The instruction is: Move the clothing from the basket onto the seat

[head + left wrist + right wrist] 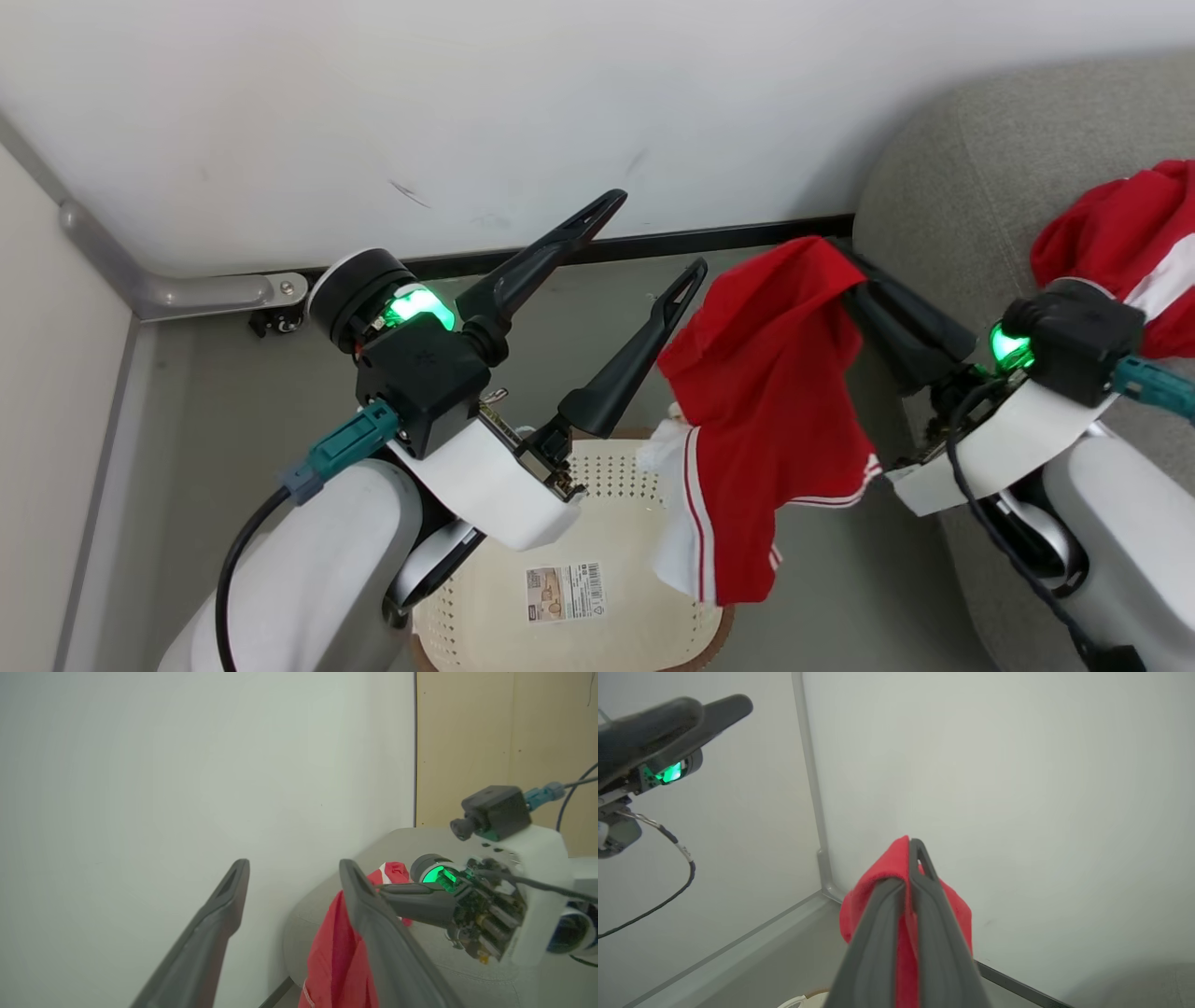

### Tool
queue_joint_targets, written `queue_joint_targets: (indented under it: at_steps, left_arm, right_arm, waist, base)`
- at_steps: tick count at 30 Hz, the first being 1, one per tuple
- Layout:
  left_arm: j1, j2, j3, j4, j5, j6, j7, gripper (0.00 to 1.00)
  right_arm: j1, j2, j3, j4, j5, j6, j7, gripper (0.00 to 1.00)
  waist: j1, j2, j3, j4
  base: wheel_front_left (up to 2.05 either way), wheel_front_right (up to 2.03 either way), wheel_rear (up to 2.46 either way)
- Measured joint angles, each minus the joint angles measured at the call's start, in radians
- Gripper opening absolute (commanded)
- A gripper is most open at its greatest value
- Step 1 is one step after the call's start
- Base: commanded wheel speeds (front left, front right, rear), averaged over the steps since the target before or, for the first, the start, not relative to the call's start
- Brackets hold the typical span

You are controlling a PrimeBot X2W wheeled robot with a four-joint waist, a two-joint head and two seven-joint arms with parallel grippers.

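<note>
My left gripper [655,233] is a little toward 9 o'clock from the middle of the head view. Its two long fingers are spread wide and hold nothing. They point up toward 1 o'clock, at the white wall [467,93].

My right gripper [906,877] comes in from 3 o'clock. Its fingers are pressed together and pinch a red cloth [766,373] near their tips. In the right wrist view the red cloth sticks out on both sides of the fingers.

The red cloth has white stripes and a white part. It hangs down in the air from the right gripper, just toward 3 o'clock from the middle of the head view. Its low end dangles by the 2 o'clock side of the basket [635,485]. I cannot tell if it touches the basket.

The basket sits on the grey floor [233,392] at 6 o'clock. It is cream white with little holes and a brown rim. I can see a label [565,593] on its inside.

The grey sofa [943,187] is at 3 o'clock. A second red cloth [1120,224] with a white stripe lies on the sofa at 2 o'clock, just behind my right wrist.

In the left wrist view the red cloth hangs at 5 o'clock, behind one spread finger.
</note>
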Motion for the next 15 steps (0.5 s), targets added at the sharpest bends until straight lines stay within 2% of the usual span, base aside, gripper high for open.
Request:
queue_joint_targets:
  at_steps: [6,15]
  left_arm:
    - [0.000,0.000,-0.012,0.001,-0.007,0.000,0.000,1.00]
    - [0.000,0.001,-0.030,0.007,-0.014,0.000,0.001,1.00]
  right_arm:
    - [0.001,-0.018,-0.073,-0.032,-0.015,0.000,0.000,0.00]
    - [0.006,-0.023,-0.123,-0.089,-0.039,0.000,0.000,0.00]
  waist:
    - [0.0000,0.0000,0.010,-0.025]
    - [0.0000,0.0000,0.024,-0.074]
  base:
    - [0.00,0.00,0.00]
    - [0.00,0.00,0.00]
